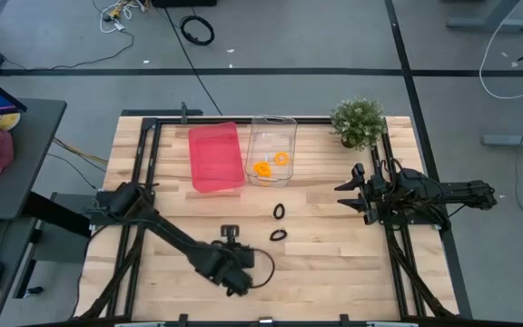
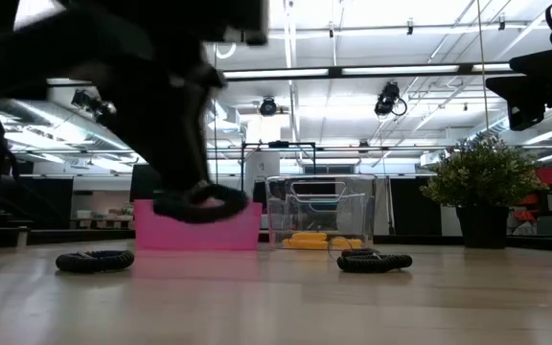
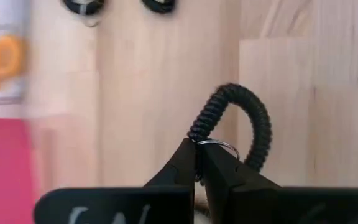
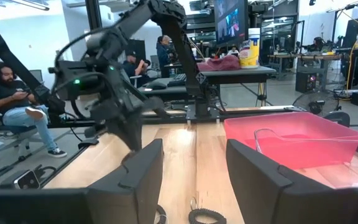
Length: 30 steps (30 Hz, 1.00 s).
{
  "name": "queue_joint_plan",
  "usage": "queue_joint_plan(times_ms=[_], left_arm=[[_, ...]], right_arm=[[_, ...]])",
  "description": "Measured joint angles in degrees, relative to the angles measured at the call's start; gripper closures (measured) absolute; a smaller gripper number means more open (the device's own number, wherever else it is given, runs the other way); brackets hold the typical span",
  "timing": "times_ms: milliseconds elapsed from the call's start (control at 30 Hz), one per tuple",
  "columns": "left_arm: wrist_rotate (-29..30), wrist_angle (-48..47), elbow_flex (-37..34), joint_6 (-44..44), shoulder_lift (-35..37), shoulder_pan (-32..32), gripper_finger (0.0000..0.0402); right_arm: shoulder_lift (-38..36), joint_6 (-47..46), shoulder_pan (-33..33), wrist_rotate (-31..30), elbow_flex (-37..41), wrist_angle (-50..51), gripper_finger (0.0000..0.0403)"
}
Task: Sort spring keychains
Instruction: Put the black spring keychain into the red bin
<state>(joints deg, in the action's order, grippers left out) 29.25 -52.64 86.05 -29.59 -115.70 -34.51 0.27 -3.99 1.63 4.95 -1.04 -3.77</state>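
My left gripper [image 3: 196, 163] is near the table's near edge [image 1: 237, 283], shut on a black spring keychain [image 3: 244, 118]. In the low view this keychain [image 2: 199, 203] hangs above the tabletop. Two more black keychains lie flat on the wood at mid-table [image 1: 279, 211] [image 1: 278, 234]. Orange keychains [image 1: 269, 165] lie in the clear bin [image 1: 271, 127], with the pink bin [image 1: 214, 156] to its left. My right gripper [image 4: 191, 168] waits open at the table's right side [image 1: 357, 193], touching nothing. My left gripper pinches the black keychain between its two fingertips, at the coil's end by the small metal ring [image 3: 219, 146]. The coiled loop [image 3: 253, 115] arches out past the fingertips. In the low view the keychain is lifted clear of the table.
A potted plant [image 1: 359, 121] stands at the far right corner, beside the clear bin. Bare wood lies between the bins and my left gripper, apart from the two loose keychains. People sit in the room beyond the table's left side [image 4: 11, 99].
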Motion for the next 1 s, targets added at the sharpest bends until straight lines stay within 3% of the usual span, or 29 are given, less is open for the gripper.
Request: queue_joint_plan(times_ms=[233, 500, 700, 1000], left_arm=[[14.0, -15.3, 6.0, -5.3, 0.1, 0.3, 0.0386], [23.0, -37.4, 7.2, -20.0, 0.1, 4.0, 0.0386], [28.7, -37.4, 7.2, -18.1, 1.2, 8.2, 0.0389], [29.9, -37.4, 5.1, -18.2, 2.1, 15.2, 0.0386]], right_arm=[[0.0, 0.0, 0.0, 0.0, 0.0, 0.0, 0.0223], [0.0, 0.0, 0.0, 0.0, 0.0, 0.0, 0.0223], [0.0, 0.0, 0.0, 0.0, 0.0, 0.1, 0.0223], [0.0, 0.0, 0.0, 0.0, 0.0, 0.1, 0.0223]])
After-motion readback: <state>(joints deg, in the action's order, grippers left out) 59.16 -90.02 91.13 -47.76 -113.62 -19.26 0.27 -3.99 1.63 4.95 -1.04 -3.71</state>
